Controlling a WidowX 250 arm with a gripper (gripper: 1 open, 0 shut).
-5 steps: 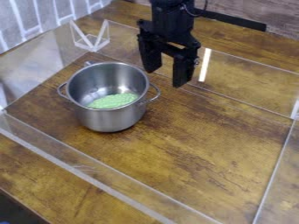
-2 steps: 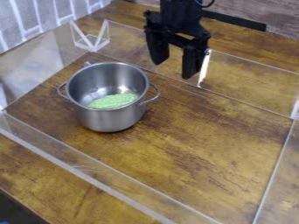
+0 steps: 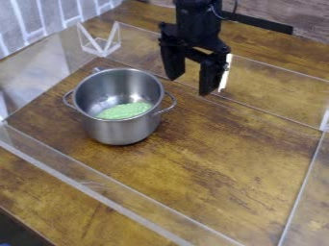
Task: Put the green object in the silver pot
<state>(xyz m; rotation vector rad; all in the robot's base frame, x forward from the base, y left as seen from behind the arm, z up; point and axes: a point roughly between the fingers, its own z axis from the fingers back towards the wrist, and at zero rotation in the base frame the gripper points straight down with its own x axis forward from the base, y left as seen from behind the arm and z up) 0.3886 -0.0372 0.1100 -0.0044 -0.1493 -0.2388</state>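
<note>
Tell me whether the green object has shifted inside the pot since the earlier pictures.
No. The green object lies on the floor of the silver pot in the same spot against the pot's rim as before.

From my feed, the arm above the hand runs out of the top edge, so I can't see its upper part. The silver pot hides its own near inner wall base and part of the green object behind its near rim. The tabletop is cut off on every side. I can make out the clear wire-like thing behind the pot.
</note>
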